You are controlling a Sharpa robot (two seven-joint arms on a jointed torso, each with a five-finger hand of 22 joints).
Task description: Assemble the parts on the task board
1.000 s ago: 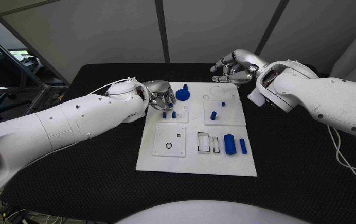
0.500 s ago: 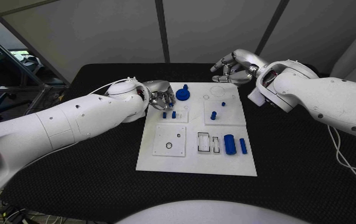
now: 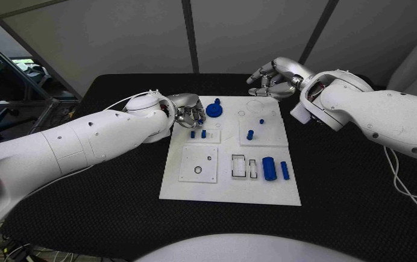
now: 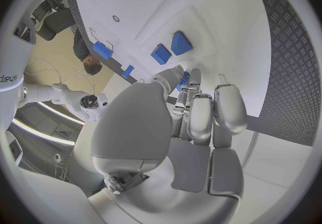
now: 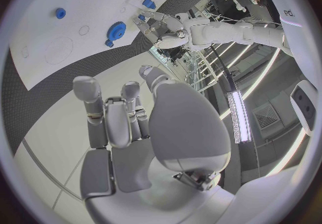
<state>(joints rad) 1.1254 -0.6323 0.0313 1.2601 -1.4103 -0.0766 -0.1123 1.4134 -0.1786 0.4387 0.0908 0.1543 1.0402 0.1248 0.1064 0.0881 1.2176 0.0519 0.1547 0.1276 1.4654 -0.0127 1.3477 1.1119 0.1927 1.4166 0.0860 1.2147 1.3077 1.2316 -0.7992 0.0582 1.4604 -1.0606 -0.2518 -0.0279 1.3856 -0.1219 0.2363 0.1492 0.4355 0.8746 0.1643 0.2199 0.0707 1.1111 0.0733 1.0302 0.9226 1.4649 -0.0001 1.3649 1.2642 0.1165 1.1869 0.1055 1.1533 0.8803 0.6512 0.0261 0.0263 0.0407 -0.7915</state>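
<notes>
Two glossy white rounded arms, silver jointed left hand [image 3: 186, 112] and right hand [image 3: 271, 80], thin white cable looping at the left wrist

Black table [image 3: 104, 202] backed by grey wall panels [image 3: 243, 21].

So the left hand [image 4: 195, 122] has its fingers [image 4: 228, 106] curled in together over the white board [image 4: 201, 14]. Two blue blocks [image 4: 170, 48] sit side by side past the fingertips, and another blue piece [image 4: 102, 50] sits near the board's edge.
</notes>
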